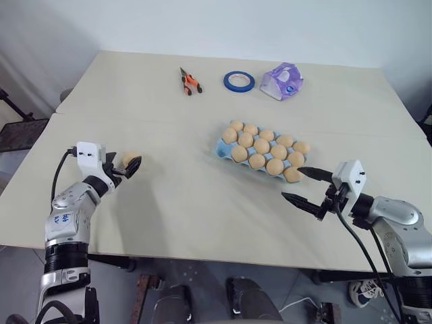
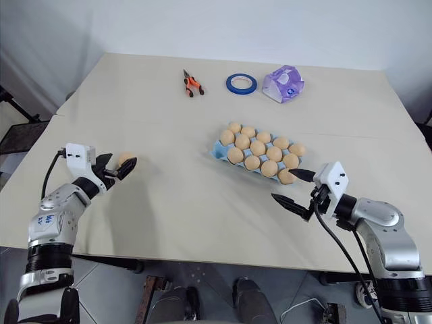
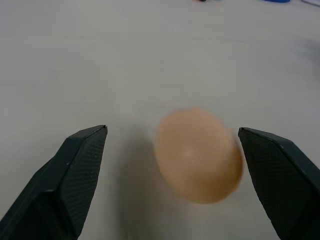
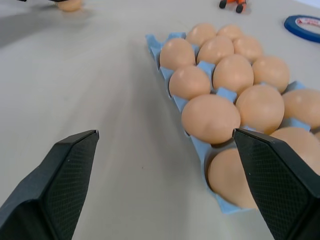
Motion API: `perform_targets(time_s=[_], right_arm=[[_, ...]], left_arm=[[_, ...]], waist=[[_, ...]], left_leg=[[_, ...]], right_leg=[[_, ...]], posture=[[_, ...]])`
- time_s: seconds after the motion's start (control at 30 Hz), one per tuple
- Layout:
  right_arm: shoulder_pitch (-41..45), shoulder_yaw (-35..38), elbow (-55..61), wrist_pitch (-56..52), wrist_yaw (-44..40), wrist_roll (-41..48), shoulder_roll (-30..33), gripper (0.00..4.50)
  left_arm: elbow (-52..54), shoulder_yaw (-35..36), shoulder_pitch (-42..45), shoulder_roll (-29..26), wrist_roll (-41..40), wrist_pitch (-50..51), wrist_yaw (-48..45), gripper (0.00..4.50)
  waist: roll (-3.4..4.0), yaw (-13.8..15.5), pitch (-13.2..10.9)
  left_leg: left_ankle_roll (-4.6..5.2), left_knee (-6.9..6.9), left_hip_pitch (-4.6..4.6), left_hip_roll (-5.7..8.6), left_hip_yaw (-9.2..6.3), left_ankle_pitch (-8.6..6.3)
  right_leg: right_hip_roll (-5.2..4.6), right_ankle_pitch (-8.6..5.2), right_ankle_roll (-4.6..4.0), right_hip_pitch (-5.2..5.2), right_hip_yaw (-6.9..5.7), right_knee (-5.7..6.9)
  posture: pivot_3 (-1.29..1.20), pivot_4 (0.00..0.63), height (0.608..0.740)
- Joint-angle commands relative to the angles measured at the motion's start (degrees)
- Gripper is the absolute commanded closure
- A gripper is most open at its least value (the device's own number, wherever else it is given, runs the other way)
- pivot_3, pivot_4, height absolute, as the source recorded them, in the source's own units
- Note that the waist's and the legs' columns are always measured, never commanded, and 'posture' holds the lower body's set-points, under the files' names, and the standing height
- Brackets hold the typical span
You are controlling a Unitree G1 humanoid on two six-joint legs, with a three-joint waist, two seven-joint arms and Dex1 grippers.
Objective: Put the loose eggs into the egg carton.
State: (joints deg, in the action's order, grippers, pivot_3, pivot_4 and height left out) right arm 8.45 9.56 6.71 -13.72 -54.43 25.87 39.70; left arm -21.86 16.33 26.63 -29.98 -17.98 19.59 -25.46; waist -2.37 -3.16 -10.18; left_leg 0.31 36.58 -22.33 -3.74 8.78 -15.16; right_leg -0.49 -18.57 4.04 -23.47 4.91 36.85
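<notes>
Pale surface [image 1: 169, 209]: one loose egg [image 3: 197, 155] sits between the wide-open left gripper [image 3: 172, 150]; right gripper [image 4: 165, 145] gapes empty beside the egg carton [image 4: 200, 145].

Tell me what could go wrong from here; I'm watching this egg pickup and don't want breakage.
1. The loose egg lies off-centre between the open left gripper fingers, nearer one finger, so closing could nudge it into a roll across the table.
2. The egg carton looks nearly full, so finding a free cup without knocking neighbouring eggs may be tricky.
3. The open right gripper hovers beside the carton's near end; a small move might bump it.
</notes>
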Motion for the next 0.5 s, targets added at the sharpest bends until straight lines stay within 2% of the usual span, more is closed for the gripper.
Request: perform_targets(time_s=[0.03, 0.07, 0.27, 0.33, 0.5], right_arm=[[0.0, 1.5, 1.9, 0.4, 0.3, 0.6, 0.3, 0.0], [0.0, 1.5, 1.9, 0.4, 0.3, 0.6, 0.4, 0.0], [0.2, 1.5, 1.7, 0.3, 0.3, 0.4, 0.6, 0.0], [0.0, 1.6, 1.8, 0.2, 0.4, 0.4, 0.7, 0.0], [-0.3, 1.9, 2.1, 0.2, 0.7, 0.4, 0.7, 0.0]], left_arm=[[-4.0, -1.0, 2.9, -1.0, 1.7, -4.3, -2.1, 0.42], [-5.3, -1.1, 3.6, -1.0, 1.9, -5.3, -2.4, 0.6], [-8.2, -2.6, 5.3, -0.6, 3.0, -7.0, -4.7, 2.42], [-7.7, -3.2, 5.7, -0.3, 3.2, -7.0, -5.2, 2.56], [-6.4, -6.0, 11.3, 1.0, 2.3, -8.6, -10.2, 2.56]], waist=[[0.0, 0.0, 0.0], [0.0, 0.1, 0.0], [0.0, 0.0, 0.0], [0.0, 0.1, 0.0], [-0.02, 0.4, 0.0]], left_leg=[[0.0, 0.0, 0.01, 0.01, 0.0, 0.0], [0.01, 0.0, 0.0, 0.01, 0.0, 0.0], [0.01, -0.03, 0.0, 0.01, 0.0, 0.0], [0.0, -0.05, 0.0, 0.0, 0.01, 0.01], [-0.05, -0.04, -0.01, 0.03, 0.01, 0.08]], right_leg=[[0.0, 0.0, 0.0, 0.0, 0.0, 0.01], [-0.01, 0.0, 0.0, 0.0, 0.0, 0.01], [-0.01, 0.0, 0.0, -0.02, 0.0, 0.01], [-0.01, 0.0, 0.0, -0.03, -0.01, 0.01], [-0.01, 0.01, 0.01, -0.02, -0.02, 0.03]], posture=[[0.0, 0.15, 0.74], [0.0, 0.15, 0.74], [0.0, 0.15, 0.74], [0.0, 0.15, 0.74], [0.0, 0.15, 0.74]])
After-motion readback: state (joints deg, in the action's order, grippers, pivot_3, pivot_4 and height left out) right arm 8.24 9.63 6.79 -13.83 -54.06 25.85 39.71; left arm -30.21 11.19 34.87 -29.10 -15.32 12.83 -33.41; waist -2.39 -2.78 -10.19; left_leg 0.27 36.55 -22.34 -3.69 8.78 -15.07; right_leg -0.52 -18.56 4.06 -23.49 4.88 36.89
